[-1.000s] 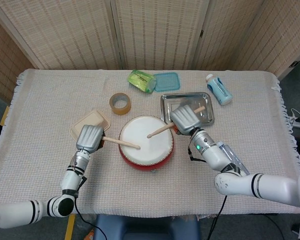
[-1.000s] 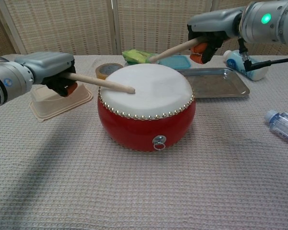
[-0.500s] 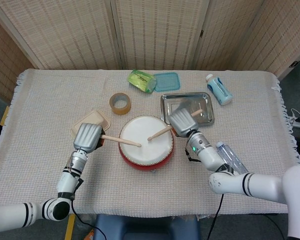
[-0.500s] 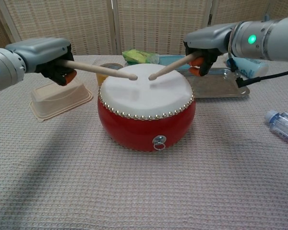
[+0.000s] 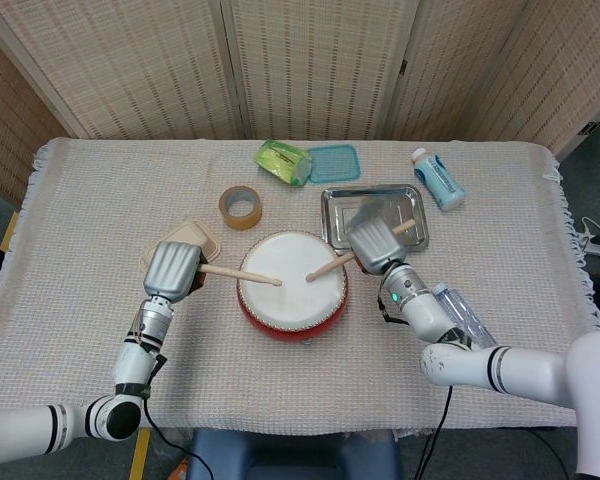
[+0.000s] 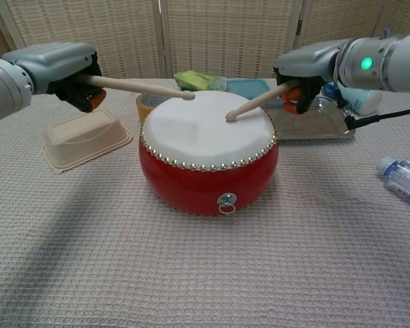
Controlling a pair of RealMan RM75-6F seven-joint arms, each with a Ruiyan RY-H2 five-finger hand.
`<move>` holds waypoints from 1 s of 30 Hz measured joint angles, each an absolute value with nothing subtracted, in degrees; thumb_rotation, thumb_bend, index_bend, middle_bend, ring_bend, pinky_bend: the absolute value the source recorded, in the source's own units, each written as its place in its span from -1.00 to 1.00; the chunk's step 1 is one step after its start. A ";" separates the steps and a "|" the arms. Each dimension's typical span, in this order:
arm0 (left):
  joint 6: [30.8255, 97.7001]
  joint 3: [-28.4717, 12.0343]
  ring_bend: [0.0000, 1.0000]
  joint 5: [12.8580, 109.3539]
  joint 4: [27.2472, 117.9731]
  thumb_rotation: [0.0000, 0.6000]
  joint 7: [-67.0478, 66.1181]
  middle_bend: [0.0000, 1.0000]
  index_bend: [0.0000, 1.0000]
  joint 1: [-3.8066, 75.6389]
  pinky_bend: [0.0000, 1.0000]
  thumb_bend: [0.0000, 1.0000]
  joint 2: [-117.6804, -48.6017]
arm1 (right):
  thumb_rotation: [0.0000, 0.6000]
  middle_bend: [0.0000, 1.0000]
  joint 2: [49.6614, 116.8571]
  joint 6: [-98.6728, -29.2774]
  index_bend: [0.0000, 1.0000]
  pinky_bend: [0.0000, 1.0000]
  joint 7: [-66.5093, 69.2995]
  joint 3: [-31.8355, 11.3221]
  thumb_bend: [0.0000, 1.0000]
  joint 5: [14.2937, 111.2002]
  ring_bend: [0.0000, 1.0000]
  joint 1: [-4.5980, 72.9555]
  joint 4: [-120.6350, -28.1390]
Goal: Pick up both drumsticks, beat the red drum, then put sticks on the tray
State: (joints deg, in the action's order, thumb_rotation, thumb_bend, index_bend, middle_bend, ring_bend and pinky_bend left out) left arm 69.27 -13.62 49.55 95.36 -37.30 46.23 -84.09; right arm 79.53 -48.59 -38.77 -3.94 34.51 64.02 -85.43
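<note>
Chest view only: left drumstick (image 6: 140, 87) lifted

Grey hands (image 5: 172, 268), white-and-black arms (image 5: 500, 368)

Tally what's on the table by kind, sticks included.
Drumsticks: 2
Drum: 1
Tray: 1
Bottles: 2
Tape roll: 1
Beige container: 1
Blue lid: 1
Green packet: 1
Total: 10

Staged indoor test area, likely a lab: worktop (image 5: 80, 250) under a woven cloth (image 5: 540, 260), woven folding screens (image 5: 310, 60) as backdrop, cables (image 5: 595, 240) on the floor at right.
</note>
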 measured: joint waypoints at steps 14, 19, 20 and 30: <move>65.97 -11.44 1.00 45.22 89.46 1.00 -42.37 1.00 1.00 48.27 1.00 0.43 -89.94 | 1.00 1.00 73.47 -52.98 1.00 1.00 -33.85 -7.66 -0.02 40.89 1.00 61.79 -94.27; 67.98 -12.69 1.00 45.11 90.84 1.00 -43.07 1.00 1.00 48.00 1.00 0.43 -88.82 | 1.00 1.00 75.24 -51.29 1.00 1.00 -35.08 -6.13 -0.02 39.26 1.00 61.91 -91.77; 68.86 -13.26 1.00 45.66 92.16 1.00 -42.20 1.00 1.00 47.69 1.00 0.43 -87.85 | 1.00 1.00 76.37 -50.69 1.00 1.00 -35.79 -5.60 -0.02 38.40 1.00 62.10 -90.09; 68.82 -13.87 1.00 46.12 94.37 1.00 -39.74 1.00 1.00 46.93 1.00 0.43 -86.30 | 1.00 1.00 77.48 -51.09 1.00 1.00 -35.24 -6.25 -0.02 39.44 1.00 61.90 -89.16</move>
